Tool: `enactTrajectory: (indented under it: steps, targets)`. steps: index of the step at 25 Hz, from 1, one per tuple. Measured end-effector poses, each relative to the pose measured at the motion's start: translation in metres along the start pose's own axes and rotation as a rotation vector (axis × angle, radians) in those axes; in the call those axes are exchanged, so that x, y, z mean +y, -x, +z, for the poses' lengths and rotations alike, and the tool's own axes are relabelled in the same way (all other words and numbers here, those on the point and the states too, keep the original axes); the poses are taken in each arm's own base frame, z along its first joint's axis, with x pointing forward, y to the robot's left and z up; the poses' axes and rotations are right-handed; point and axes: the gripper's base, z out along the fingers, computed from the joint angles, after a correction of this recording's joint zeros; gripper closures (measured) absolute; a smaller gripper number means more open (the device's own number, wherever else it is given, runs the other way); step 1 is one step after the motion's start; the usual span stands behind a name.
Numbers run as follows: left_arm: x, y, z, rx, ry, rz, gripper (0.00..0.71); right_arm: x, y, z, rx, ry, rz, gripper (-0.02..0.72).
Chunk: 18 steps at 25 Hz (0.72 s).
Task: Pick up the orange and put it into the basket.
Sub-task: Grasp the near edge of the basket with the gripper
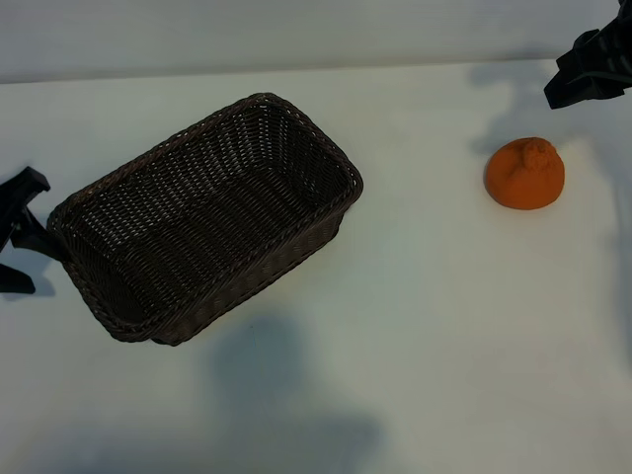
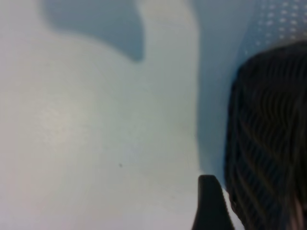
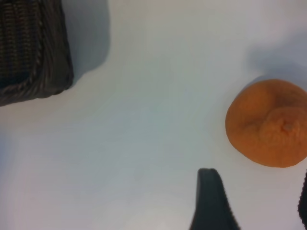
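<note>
On the white tabletop (image 1: pixel 415 326) I've got the orange (image 1: pixel 524 174) sitting alone over at the right side, knobby bump up, well apart from the basket (image 1: pixel 118 321). The basket lies at an angle across the left half, open side up, nothing inside it. My right pincer (image 1: pixel 591 71) hangs just beyond the orange at the far right corner, fingers spread, holding nothing; through its wrist camera one dark finger (image 3: pixel 211 201) shows beside the fruit, not touching it. My left pincer (image 1: pixel 22 232) sits at the left edge, right up against the basket's short end wall, fingers spread as well and empty. From that wrist, one fingertip (image 2: pixel 208 203) shows just beside the woven wall.
</note>
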Motion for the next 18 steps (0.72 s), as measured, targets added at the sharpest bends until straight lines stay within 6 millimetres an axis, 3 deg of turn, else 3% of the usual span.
enactTrajectory:
  steps: [7, 18]
  targets:
    - [-0.014, 0.004, -0.008, -0.009, -0.042, 0.016, 0.207, 0.0, 0.0, 0.0, -0.005, -0.003, 0.0, 0.27]
    - [-0.028, 0.008, 0.028, 0.041, -0.01, 0.044, 0.207, 0.0, 0.001, 0.0, -0.009, -0.005, 0.0, 0.27]
